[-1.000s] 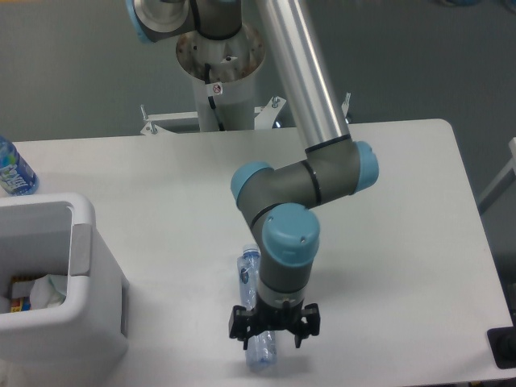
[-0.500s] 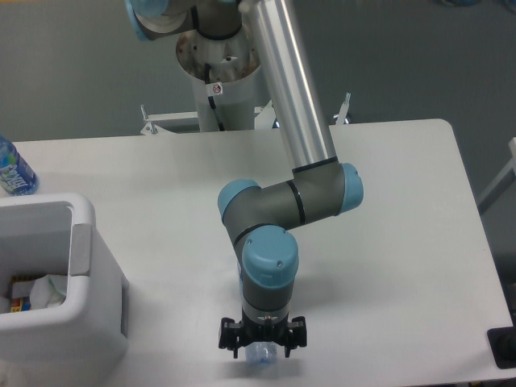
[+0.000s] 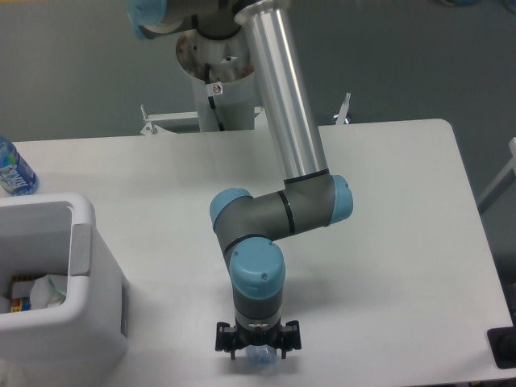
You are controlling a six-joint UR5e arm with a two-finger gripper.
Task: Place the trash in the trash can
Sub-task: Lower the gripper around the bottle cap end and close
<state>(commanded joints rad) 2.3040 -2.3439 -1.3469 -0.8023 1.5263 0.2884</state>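
My gripper [image 3: 257,348] points straight down near the table's front edge, its fingers spread open. Under it lies the clear crinkled plastic bottle [image 3: 260,358]. Only a small bluish end shows between the fingers, and the wrist hides the rest. I cannot tell whether the fingers touch it. The white boxy trash can [image 3: 81,322] stands at the front left, well away from the gripper. A crumpled white wad [image 3: 50,290] rests inside it.
A blue-labelled water bottle [image 3: 13,169] stands at the far left edge behind the trash can. The arm's base column [image 3: 219,72] rises behind the table's back edge. A dark object [image 3: 503,348] sits off the front right corner.
The wrist and gripper have shifted left and toward the front edge, dropping over the bottle. Most of the bottle, visible a second ago, is now covered. The fingers stay spread.
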